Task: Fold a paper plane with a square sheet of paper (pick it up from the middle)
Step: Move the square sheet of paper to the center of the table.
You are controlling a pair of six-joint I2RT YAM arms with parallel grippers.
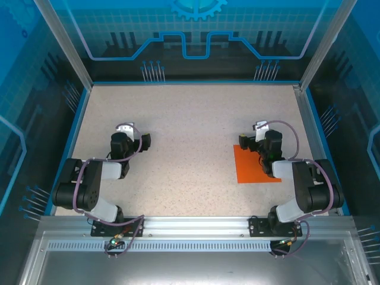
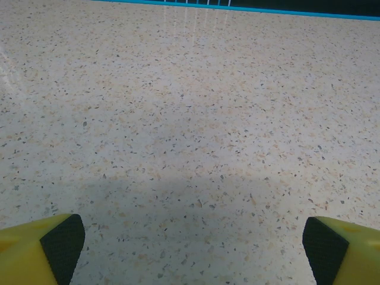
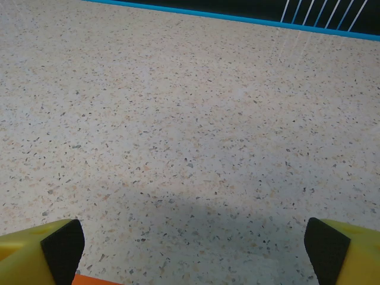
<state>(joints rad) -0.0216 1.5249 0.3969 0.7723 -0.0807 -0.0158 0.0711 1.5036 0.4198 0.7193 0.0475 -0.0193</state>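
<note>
Fingers (image 2: 59, 246) of both my grippers stand wide apart, holding nothing. My left gripper (image 2: 190, 246) hangs over speckled table (image 2: 190, 119). The paper (image 1: 250, 167) lies flat at right in the top view, partly beneath my right gripper (image 3: 190, 249), an orange sliver at that wrist view's bottom edge.

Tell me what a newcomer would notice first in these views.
The bright orange square sheet of paper stands out, lying flat on the speckled beige table at its right side, partly under the right arm. Next come the yellow, black-padded fingers of the left gripper and right gripper, both wide open above the tabletop.
</note>
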